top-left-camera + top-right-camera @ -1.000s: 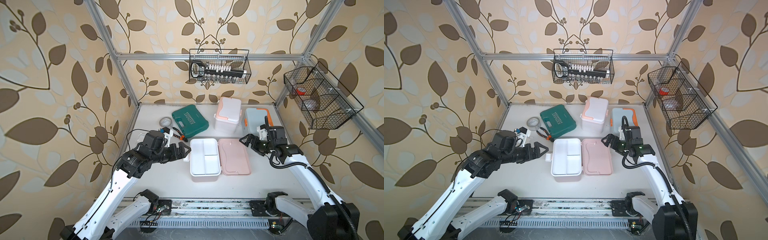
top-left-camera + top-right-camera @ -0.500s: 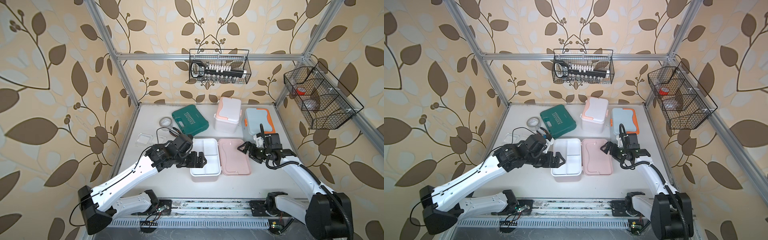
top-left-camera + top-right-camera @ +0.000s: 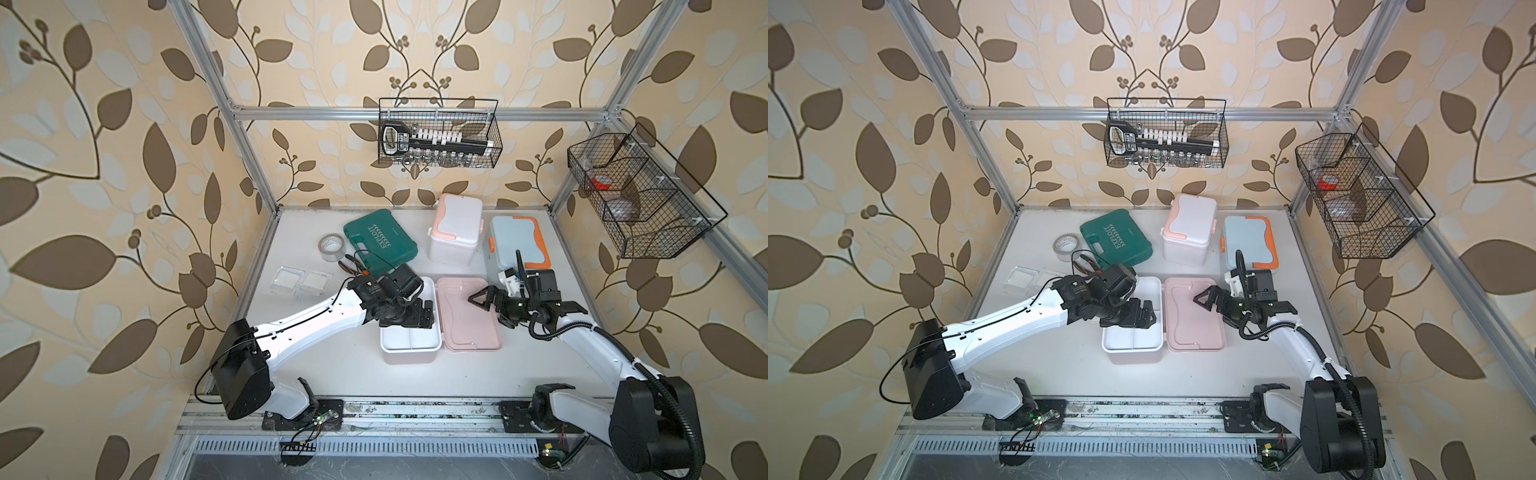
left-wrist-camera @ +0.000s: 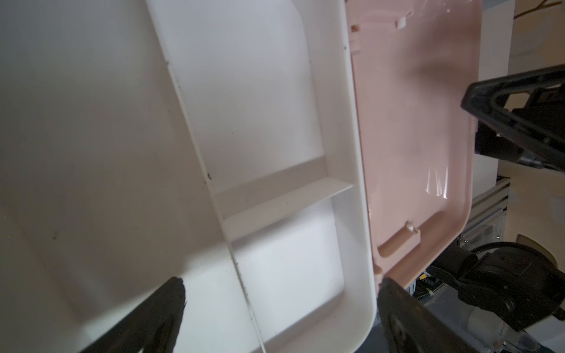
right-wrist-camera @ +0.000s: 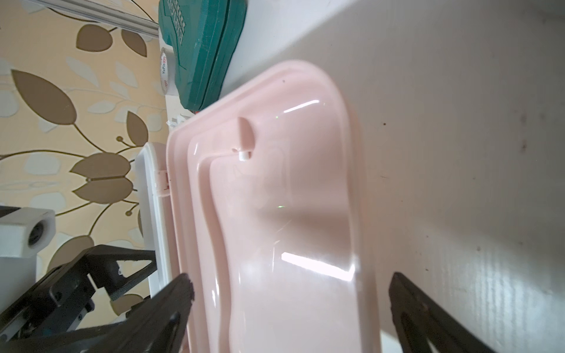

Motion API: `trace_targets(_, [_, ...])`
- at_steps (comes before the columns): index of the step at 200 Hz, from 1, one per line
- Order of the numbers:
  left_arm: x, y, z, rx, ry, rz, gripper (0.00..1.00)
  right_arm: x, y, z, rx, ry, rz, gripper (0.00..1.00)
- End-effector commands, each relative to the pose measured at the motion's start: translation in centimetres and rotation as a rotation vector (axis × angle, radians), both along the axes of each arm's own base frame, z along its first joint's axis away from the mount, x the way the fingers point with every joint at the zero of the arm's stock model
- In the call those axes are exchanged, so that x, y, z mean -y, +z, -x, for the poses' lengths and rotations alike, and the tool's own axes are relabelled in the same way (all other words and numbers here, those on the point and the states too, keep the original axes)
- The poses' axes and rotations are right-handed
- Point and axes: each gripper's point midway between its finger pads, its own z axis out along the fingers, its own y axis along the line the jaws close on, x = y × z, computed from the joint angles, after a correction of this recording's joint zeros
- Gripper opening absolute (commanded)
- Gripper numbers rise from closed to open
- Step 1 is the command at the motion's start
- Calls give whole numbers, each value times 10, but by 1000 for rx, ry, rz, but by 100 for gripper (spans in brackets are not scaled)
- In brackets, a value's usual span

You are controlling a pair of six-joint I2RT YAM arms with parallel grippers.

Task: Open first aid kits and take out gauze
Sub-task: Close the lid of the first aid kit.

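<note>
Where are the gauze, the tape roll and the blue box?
Gauze (image 3: pixel 286 279), in a top view, one packet's pad.
Tape roll (image 3: pixel 332 257), in a top view, outer wall.
Blue box (image 3: pixel 517 235), in a top view, lid centre.

Left claw (image 3: pixel 417 319) spread wide — right claw (image 3: pixel 488 306) likewise, both empty.

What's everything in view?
pink first aid kit: 1, pink and white, front centre, open
white first aid kit: 1, white with peach trim, back centre, closed
blue first aid kit: 1, light blue with orange trim, back right, closed
gauze packets: 2, clear with white pads, table's left side
green case: 1, dark green, back left
tape roll: 1, grey, beside green case
back wire basket: 1, black, back rail
side wire basket: 1, black, right wall
table: 1, white, centre
left claw: 1, black, open over white base
right claw: 1, black, open over pink lid
</note>
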Motion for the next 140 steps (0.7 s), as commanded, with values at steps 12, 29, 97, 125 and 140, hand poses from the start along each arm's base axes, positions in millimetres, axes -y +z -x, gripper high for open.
trace_targets(12, [13,11,-9,40,-4,70,99,-9,38,0,75,41,-66,99])
trace_targets(29, [15,9,-8,32,-7,83,99,-11,57,1,108,48,-81,100])
trace_targets(97, [16,3,-4,23,-13,111,99,-20,140,10,255,86,-146,100])
trace_targets(125, [20,6,-3,29,-23,139,99,-39,173,19,343,155,-144,100])
trace_targets(140, [23,7,-3,32,-31,160,99,-56,186,27,370,206,-169,99])
